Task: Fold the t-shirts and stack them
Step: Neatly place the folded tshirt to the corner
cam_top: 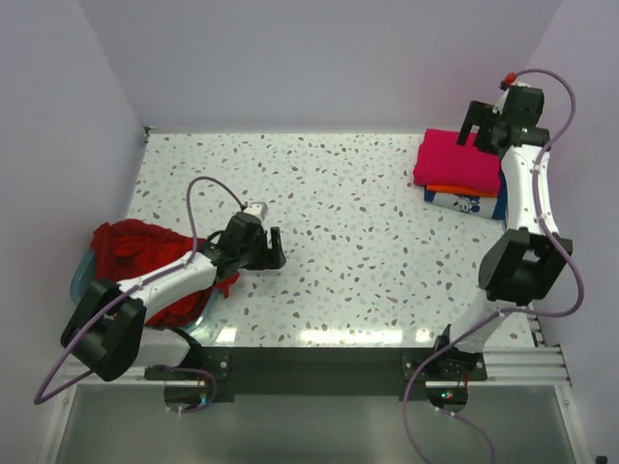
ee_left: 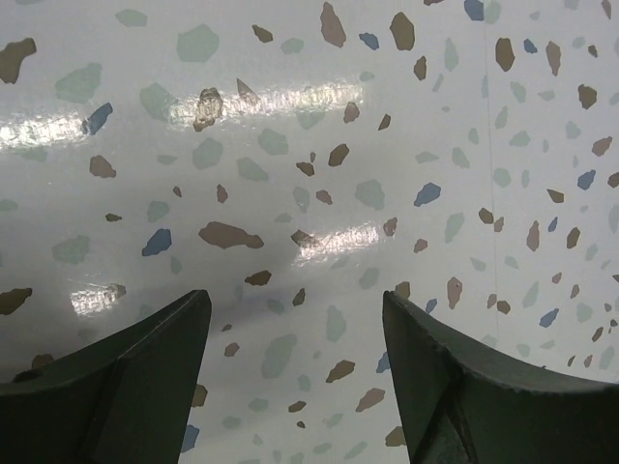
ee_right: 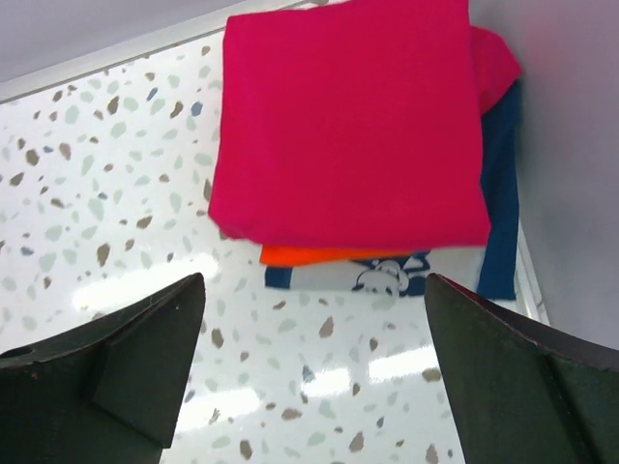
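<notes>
Counting the folded shirts in the far right corner of the table gives three, stacked one on top of the other. The pink shirt is on top. One orange shirt peeks out under its near edge. One navy shirt with white print is at the bottom.

From above, the pink shirt looks like a neat flat block. Its long side runs from left to right, turned just a little. It lies flat, close to the right wall. From the right wrist, the pink shirt covers most of the pile. The orange shirt shows only as a thin strip. The navy shirt sticks out along the right side and the near side.

There is one messy heap of dark red shirts at the near left. It sits in one pale blue tub. I cannot tell how many shirts are in the heap, or which way they point.

There are two claws. The right gripper hangs above the far side of the stack. Its fingers are spread wide and hold nothing. The left gripper is low over the bare table, just beside the red heap. Its fingers are apart too, with only the speckled table between them.
</notes>
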You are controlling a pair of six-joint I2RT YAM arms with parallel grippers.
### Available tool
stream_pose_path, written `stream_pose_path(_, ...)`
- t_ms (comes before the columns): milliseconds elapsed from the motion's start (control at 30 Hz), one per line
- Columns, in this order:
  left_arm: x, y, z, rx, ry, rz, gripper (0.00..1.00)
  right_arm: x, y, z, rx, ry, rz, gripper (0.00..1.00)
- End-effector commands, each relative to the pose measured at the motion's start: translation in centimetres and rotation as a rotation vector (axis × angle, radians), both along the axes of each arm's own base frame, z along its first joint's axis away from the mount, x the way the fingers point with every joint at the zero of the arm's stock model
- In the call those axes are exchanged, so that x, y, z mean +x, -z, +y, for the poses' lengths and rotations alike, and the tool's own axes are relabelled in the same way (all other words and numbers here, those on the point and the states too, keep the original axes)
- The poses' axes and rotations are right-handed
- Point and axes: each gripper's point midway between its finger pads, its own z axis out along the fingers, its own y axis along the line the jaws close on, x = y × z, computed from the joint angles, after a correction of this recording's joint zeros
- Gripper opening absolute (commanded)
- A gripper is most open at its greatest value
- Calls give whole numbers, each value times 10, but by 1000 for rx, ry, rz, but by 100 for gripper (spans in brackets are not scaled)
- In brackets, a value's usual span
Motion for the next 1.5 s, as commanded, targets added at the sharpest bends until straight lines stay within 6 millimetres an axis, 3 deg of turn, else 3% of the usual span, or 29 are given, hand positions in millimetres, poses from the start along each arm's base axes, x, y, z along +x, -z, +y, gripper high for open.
stream_pose_path(0, 6, -28, 4, 1, -10, -64, 77, -27, -44, 22, 64, -11, -158, 99)
stream_pose_path(33, 6, -36, 5, -10, -11, -83, 77, -39, -18, 33, 106, -20, -109, 99)
stream_pose_path(67, 6, -39, 6, -10, -14, -89, 77, -53, -31, 44, 120, -43, -147, 99)
stream_pose_path(100, 3, -41, 8, -8, -18, -87, 77, -59, -28, 59, 132, -74, -156, 99)
stream_pose_path(133, 3, -48, 9, -17, -19, -104, 77, -72, -3, 70, 156, -84, -104, 99)
stream_pose_path(167, 2, -51, 10, -17, -22, -110, 77, -80, 3, 79, 154, -92, -96, 99)
stream_pose_path(200, 0, -57, 12, -22, -25, -122, 77, -95, 12, 104, 146, -143, -75, 99)
stream_pose_path(267, -1, -65, 15, -23, -35, -142, 77, -110, 24, 129, 140, -179, -46, 99)
stream_pose_path(300, -2, -72, 17, -28, -39, -155, 77, -125, 33, 154, 148, -222, -31, 99)
stream_pose_path(400, -6, -79, 23, -19, -47, -171, 77, -159, 51, 194, 194, -287, -1, 98)
stream_pose_path(567, -11, -87, 30, -16, -63, -192, 77, -211, 82, 241, 258, -375, 63, 98)
stream_pose_path(600, -13, -91, 32, -21, -64, -202, 77, -226, 96, 254, 264, -401, 97, 98)
stream_pose_path(700, -15, -101, 36, -28, -72, -227, 77, -246, 112, 262, 234, -421, 138, 99)
stream_pose_path(800, -16, -110, 40, -29, -89, -247, 77, -256, 113, 261, 204, -426, 138, 98)
stream_pose_path(1100, -21, -128, 45, -49, -103, -285, 80, -260, 77, 246, 171, -426, 54, 99)
stream_pose_path(1467, -24, -141, 60, -12, -138, -321, 83, -259, 63, 238, 131, -426, 24, 99)
